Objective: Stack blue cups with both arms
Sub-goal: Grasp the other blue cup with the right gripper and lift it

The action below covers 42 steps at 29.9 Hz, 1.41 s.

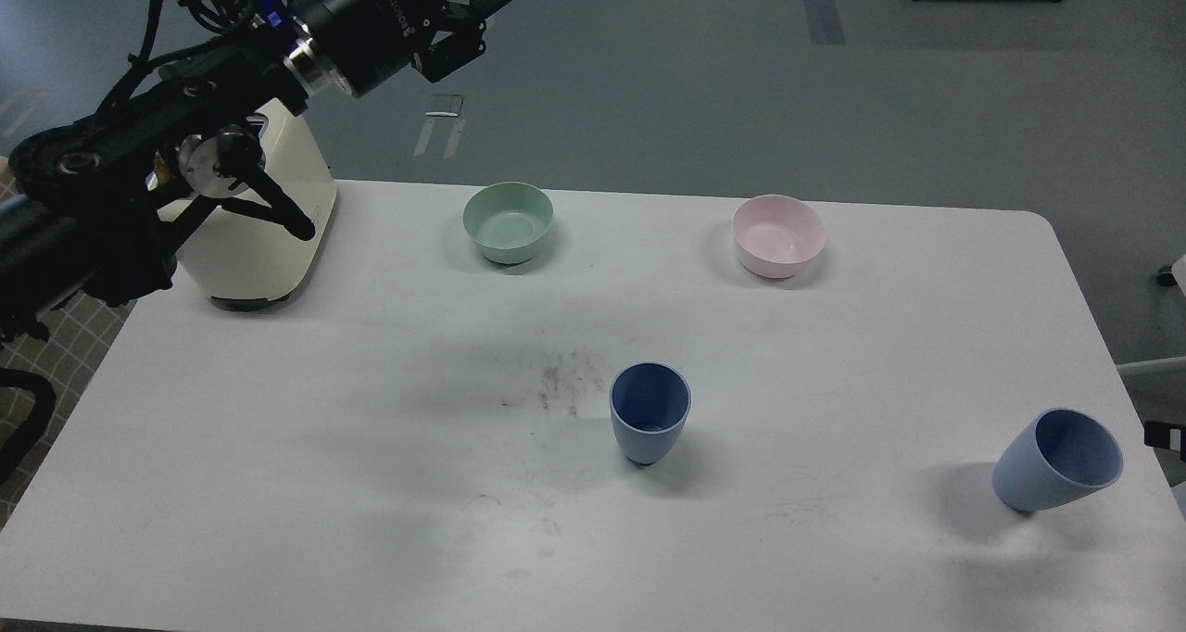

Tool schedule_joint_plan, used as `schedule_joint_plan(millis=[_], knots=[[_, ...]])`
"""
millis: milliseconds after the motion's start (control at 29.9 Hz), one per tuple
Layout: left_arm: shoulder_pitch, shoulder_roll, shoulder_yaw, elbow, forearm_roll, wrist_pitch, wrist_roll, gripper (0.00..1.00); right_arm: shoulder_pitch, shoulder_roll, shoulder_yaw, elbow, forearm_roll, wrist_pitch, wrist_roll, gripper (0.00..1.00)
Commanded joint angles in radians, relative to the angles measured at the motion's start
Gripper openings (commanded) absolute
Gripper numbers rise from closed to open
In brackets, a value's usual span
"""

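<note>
Two pale-blue cups stand apart on the white table (278,484). One cup (649,412) stands upright near the middle. The other cup (1056,461) is near the right edge, its mouth leaning to the right. My left arm comes in from the upper left, raised above the table's back left. My left gripper (477,22) hangs in the air beyond the back edge, open and empty, far from both cups. Of my right arm only a small dark piece (1166,435) shows at the right edge, the tip of its gripper.
A cream toaster (264,233) stands at the back left, partly behind my left arm. A mint-green bowl (508,221) and a pink bowl (778,234) sit along the back. A patch of dark crumbs (556,382) lies left of the middle cup.
</note>
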Motion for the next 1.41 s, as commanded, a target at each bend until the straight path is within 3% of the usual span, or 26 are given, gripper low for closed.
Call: schedule_joint_plan(millis=[0,368,569,770,837,937,1004,1238,1372], knots=[[0.006,-0.004,-0.001,0.000,-0.001,0.000,0.000,0.98,-0.024,0.050,0.000,-0.019,0.056,-0.042,0.000,0.98],[0.006,-0.004,-0.003,0.000,-0.001,0.000,-0.002,0.98,-0.077,0.156,0.002,-0.089,0.069,-0.047,0.000,0.94],[0.007,-0.004,-0.001,0.000,0.000,0.000,-0.002,0.98,-0.090,0.193,0.003,-0.103,0.067,-0.051,0.000,0.80],[0.007,-0.006,-0.001,0.000,0.000,0.000,-0.002,0.98,-0.105,0.228,0.011,-0.106,0.064,-0.051,0.000,0.52],[0.007,-0.006,-0.001,0.000,-0.001,0.000,-0.002,0.98,-0.119,0.234,0.015,-0.114,0.058,-0.051,0.000,0.31],[0.007,-0.006,-0.001,0.000,-0.001,0.000,-0.002,0.98,-0.120,0.236,0.015,-0.117,0.056,-0.051,0.000,0.17],[0.007,-0.004,-0.001,0.000,-0.001,0.000,-0.002,0.98,-0.122,0.234,0.014,-0.115,0.055,-0.048,0.000,0.00],[0.007,-0.006,-0.001,0.000,-0.001,0.000,-0.002,0.98,-0.102,0.204,0.020,-0.086,0.053,-0.045,0.000,0.00],[0.006,-0.006,-0.001,0.000,-0.001,0.000,-0.002,0.98,0.031,0.101,0.026,0.044,0.040,-0.031,0.000,0.00]])
